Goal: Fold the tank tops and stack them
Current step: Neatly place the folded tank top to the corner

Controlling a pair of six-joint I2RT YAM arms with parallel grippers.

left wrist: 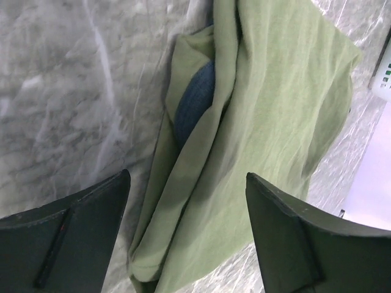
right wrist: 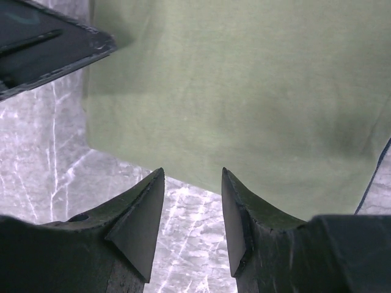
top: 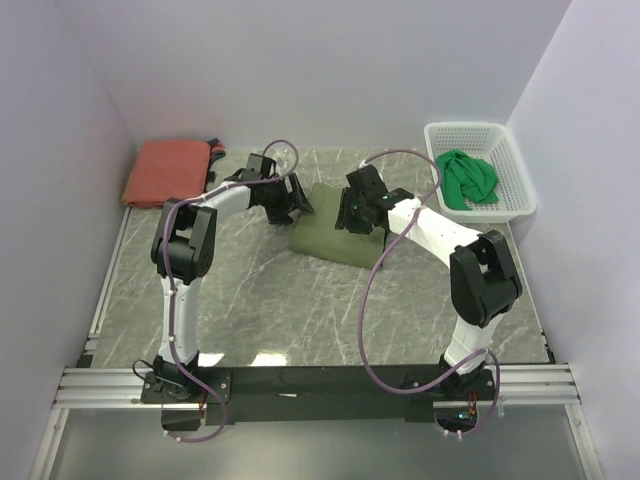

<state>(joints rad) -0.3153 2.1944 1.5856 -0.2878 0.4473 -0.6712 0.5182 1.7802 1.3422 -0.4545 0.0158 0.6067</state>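
The olive green tank top (top: 328, 243) lies folded in the middle of the marble table, and a navy patch (left wrist: 195, 104) shows inside its fold. My left gripper (top: 297, 206) hovers open over its back left edge (left wrist: 187, 177), with the cloth (left wrist: 269, 122) below the jaws and not pinched. My right gripper (top: 349, 216) hovers part open above the olive cloth (right wrist: 244, 91), near its front edge. The rust-red tank top (top: 170, 172) lies folded at the back left. The bright green tank top (top: 468, 178) is bunched in the basket.
A white mesh basket (top: 512, 160) stands at the back right against the wall, and part of my right arm shows in the left wrist view. One left finger (right wrist: 49, 43) shows at the upper left of the right wrist view. Walls close in the table's left, back and right.
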